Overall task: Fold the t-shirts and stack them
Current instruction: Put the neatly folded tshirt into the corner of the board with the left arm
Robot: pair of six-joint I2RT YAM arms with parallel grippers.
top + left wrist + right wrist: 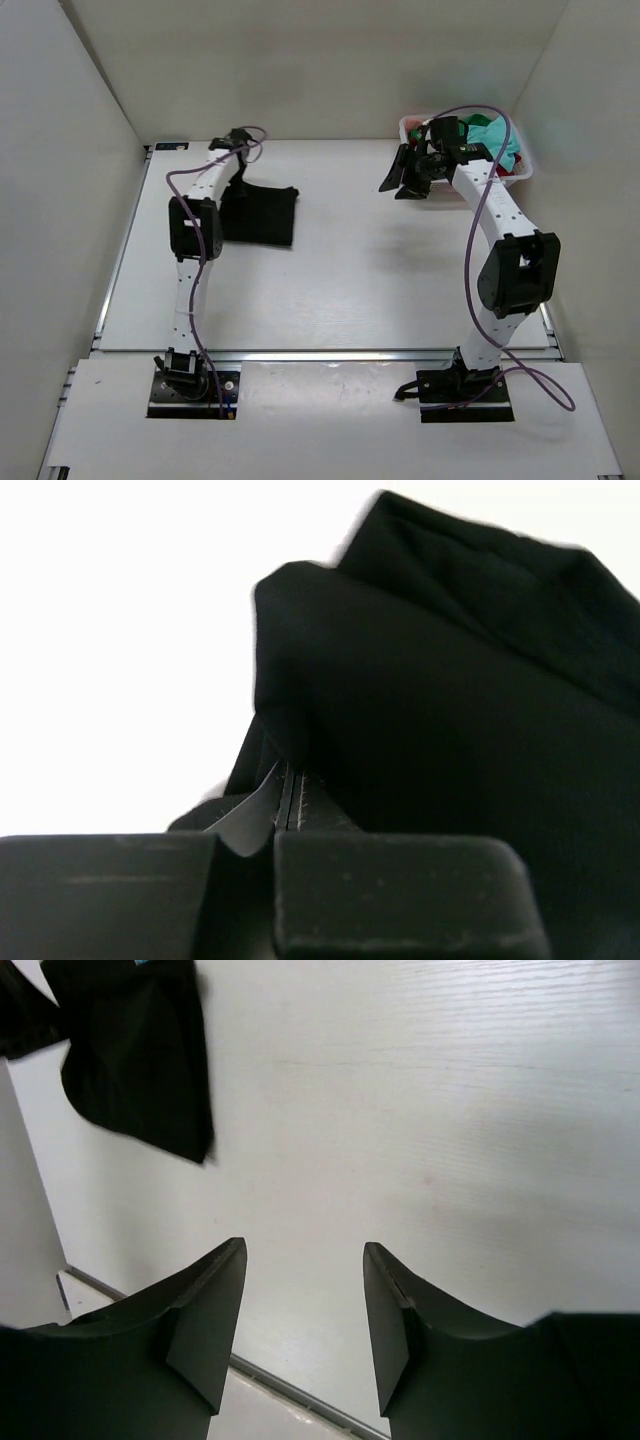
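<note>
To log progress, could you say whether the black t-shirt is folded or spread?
Folded, at least partly: the black t-shirt lies as a compact rectangle, no sleeves showing.

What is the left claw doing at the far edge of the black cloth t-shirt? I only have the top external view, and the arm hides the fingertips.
Observer: The left wrist view shows the left claw shut on a raised fold of the soft black cloth t-shirt, with the cloth pinched between its fingers.
Operator: And the right claw, over by the basket, is there any cloth between its fingers?
Observer: No. The right wrist view shows the right claw open and empty, with only the bare white table visible through the gap.
</note>
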